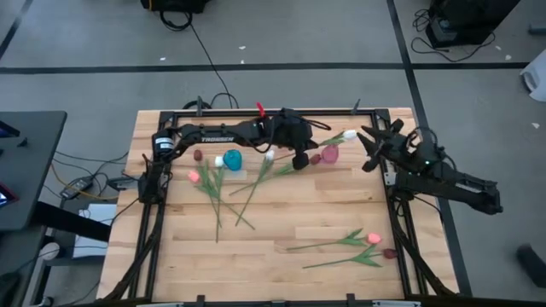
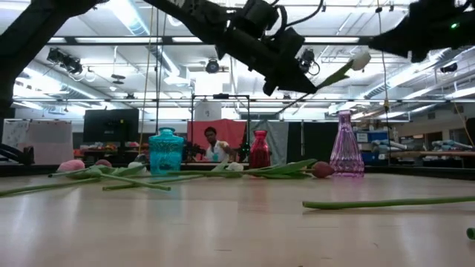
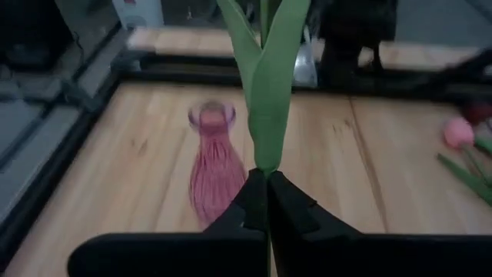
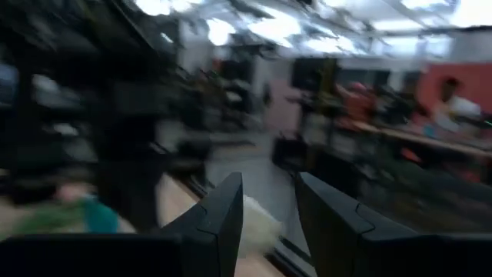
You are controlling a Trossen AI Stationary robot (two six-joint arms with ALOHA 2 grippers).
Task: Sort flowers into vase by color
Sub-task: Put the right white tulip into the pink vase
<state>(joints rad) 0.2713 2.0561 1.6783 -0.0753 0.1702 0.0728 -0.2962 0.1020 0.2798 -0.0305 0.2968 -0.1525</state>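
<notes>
Holding a white tulip (image 1: 348, 135) by its stem up in the air, the left tool (image 3: 267, 201) is pinched tight on the green stalk, with the leaves sticking out past the fingertips and the head way out toward the far right of the surface (image 1: 281, 230). In the left wrist view the pink vase (image 3: 210, 158) sits right below and just ahead of the tool, so my guess is that's the target, though a white flower going into a pink vase is a bit of a question mark. The teal vase (image 1: 232, 159) and the dark red vase (image 2: 259, 150) stand along the same far edge, so pick by color first. To do it well, I'd tip the tulip upright so the cut end points down, line it over the narrow mouth, then lower slowly before letting go; that neck looks slim and a tilted stem could knock the vase over. The right tool (image 4: 265, 208) hangs at the right side with its fingers parted and nothing between them. Rest of the flowers are lying flat: a bunch near the teal vase (image 1: 223, 183) and a few at the near right (image 1: 358, 247).
</notes>
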